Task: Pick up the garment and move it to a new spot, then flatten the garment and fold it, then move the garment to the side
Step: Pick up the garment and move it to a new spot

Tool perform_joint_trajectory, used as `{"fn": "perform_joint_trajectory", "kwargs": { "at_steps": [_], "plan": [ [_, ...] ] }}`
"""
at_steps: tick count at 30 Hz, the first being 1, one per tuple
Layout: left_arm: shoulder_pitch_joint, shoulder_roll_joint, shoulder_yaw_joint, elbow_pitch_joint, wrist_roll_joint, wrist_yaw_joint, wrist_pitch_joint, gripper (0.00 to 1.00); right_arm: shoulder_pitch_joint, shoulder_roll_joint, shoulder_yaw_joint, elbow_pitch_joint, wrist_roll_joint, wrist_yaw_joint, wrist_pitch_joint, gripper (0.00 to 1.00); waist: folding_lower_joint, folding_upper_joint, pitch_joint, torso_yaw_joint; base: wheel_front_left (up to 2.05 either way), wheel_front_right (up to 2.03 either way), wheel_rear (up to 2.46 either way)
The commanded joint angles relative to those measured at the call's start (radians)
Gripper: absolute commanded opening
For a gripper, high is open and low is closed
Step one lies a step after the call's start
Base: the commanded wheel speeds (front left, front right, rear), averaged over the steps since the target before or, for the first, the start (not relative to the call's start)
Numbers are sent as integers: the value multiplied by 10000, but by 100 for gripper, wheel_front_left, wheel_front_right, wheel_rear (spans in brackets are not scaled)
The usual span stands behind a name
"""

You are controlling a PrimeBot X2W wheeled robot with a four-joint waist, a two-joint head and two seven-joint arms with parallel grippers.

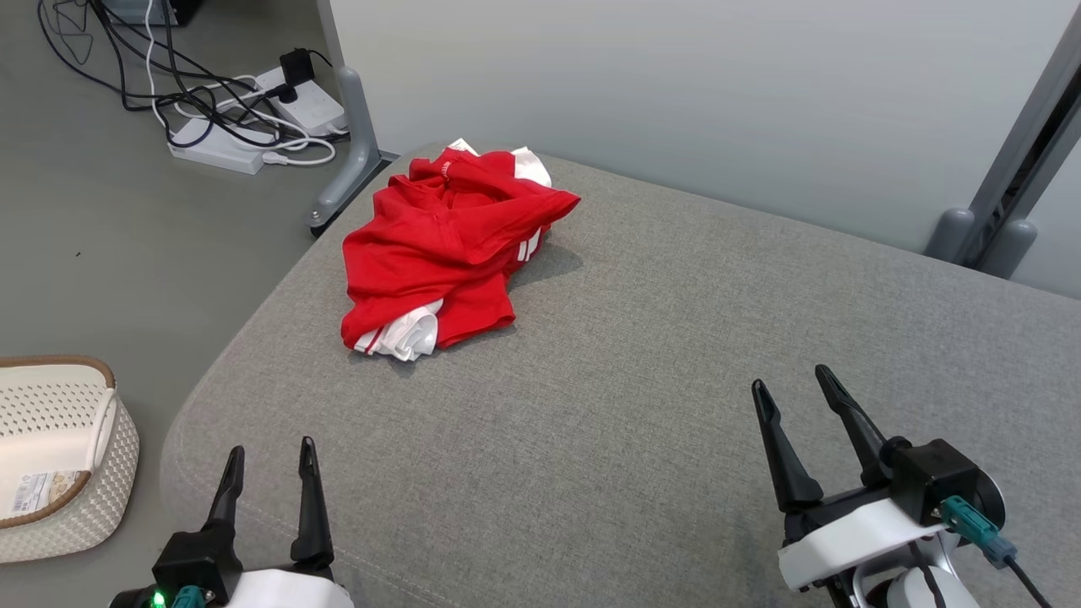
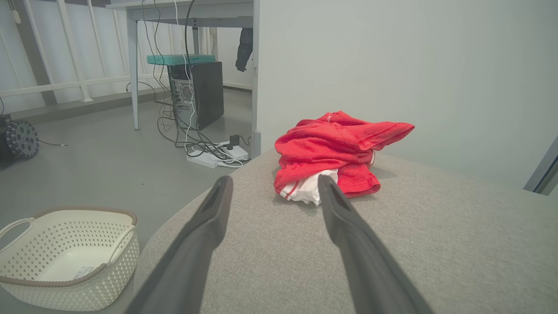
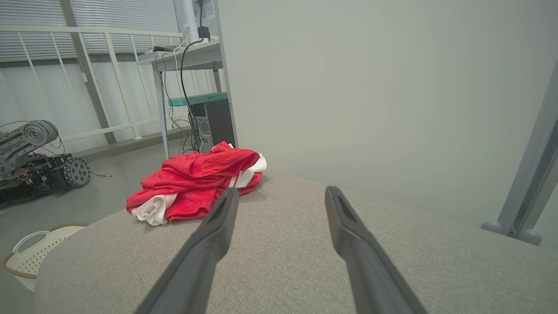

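- Your left gripper (image 1: 271,445) sits low at the near edge of the grey upholstered pad (image 1: 642,397). Its two long fingers point straight ahead, spread apart with nothing between them.
- Your right gripper (image 1: 790,377) reaches further out over the pad. Its fingers lean a little toward the left and are likewise spread wide and empty.
- Both pairs of fingers are matte black and taper from a thick base to narrow tips. The wrist views show a shallow hollow along an inner face.
- The red garment (image 1: 439,245) is a crumpled heap on the pad, well ahead of the left fingers and slightly to their right. From the right fingers it lies ahead and off to the left. It touches neither gripper.
- Its cloth looks like a soft knit with stitched hems. White panels and thin white stripes show through the folds, and a white fold faces the left fingertips.
- The pad is covered in coarse woven grey cloth, and its corner curves round just left of the left fingers.
- A cream perforated basket (image 1: 76,473) with a brown rim stands on the floor to the left of the left fingers.
- White power strips (image 1: 220,148) and tangled cables lie on the floor beyond the garment.
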Motion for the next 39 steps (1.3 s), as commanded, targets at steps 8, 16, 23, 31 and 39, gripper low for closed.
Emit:
{"fn": "perform_joint_trajectory", "kwargs": {
  "at_steps": [8,16,23,31,39],
  "plan": [
    [-53,39,-28,-10,-81,55,-41,100,150,-72,20,-22,70,-3,-60,100,0,0,-56,-43,0,0,0],
    [-37,39,58,26,-93,24,-41,100,97,-71,74,-47,-26,-3,-60,100,0,0,-19,-37,0,0,0],
    [-224,42,181,226,-100,-68,-41,100,64,-72,35,-98,-144,-3,-60,100,0,0,142,-37,0,0,0],
    [-1083,82,654,351,63,-600,-39,100,-388,-76,27,-358,-741,-3,-60,100,0,0,1193,-451,0,0,0],
    [-3935,1319,731,2173,-121,-2103,353,100,-1153,-74,-111,-657,-1749,-3,-60,100,0,0,2719,-909,0,0,0]
  ]
}}
